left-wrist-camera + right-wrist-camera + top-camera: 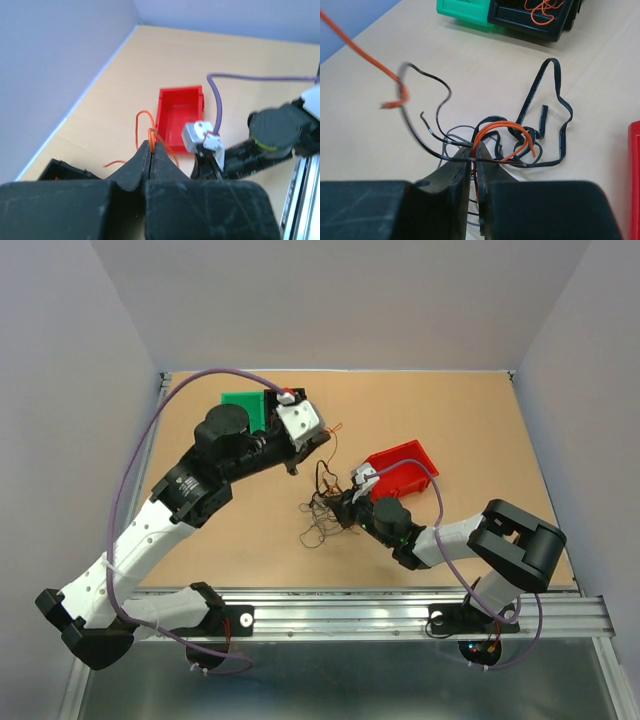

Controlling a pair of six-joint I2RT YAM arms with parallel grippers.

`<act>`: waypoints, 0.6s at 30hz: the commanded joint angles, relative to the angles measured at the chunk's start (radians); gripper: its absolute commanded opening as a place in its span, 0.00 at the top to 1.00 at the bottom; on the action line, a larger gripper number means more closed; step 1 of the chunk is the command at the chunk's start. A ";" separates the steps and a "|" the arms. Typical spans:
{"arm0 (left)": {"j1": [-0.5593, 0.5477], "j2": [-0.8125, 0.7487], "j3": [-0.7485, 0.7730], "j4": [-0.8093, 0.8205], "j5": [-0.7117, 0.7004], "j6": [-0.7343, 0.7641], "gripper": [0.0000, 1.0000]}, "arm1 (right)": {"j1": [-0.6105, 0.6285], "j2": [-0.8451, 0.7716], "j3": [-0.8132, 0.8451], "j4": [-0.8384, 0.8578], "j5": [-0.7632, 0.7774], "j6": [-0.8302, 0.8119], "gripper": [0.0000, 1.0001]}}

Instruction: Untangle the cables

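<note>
Left pincer [151, 144] was pinching an orange wire [137, 127], right pincer [473, 156] clamped onto the cable tangle [495, 123] held above the desk [485, 65].

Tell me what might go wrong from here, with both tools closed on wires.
1. The left tool is shut on a thin orange wire that looks hooked around a thin black wire loop; pulling away may tighten that snag rather than free it.
2. The right tool is shut at the knotted wire tangle, seemingly pinching several strands, so it may trap the very wire the left tool holds.
</note>
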 commanded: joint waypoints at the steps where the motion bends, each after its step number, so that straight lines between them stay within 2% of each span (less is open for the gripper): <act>1: 0.002 0.045 0.181 -0.053 -0.089 -0.068 1.00 | 0.005 0.019 0.050 0.075 0.009 -0.014 0.93; 3: 0.004 0.059 0.259 -0.059 -0.166 -0.074 1.00 | 0.003 0.016 0.047 0.075 0.003 -0.016 0.98; 6: 0.004 0.063 0.334 -0.036 -0.295 -0.077 1.00 | 0.003 0.008 0.036 0.075 0.008 -0.022 0.99; 7: 0.004 0.056 0.348 -0.024 -0.400 -0.065 1.00 | 0.005 0.005 0.033 0.075 0.008 -0.022 0.99; 11: 0.005 0.016 0.368 0.074 -0.634 -0.048 1.00 | 0.005 0.002 0.026 0.075 0.015 -0.027 0.98; 15: 0.005 0.000 0.323 0.072 -0.594 -0.042 1.00 | 0.005 -0.004 0.024 0.075 0.008 -0.023 0.97; 18: 0.008 0.023 0.252 0.105 -0.619 -0.020 1.00 | 0.005 -0.019 0.016 0.075 -0.015 -0.019 0.97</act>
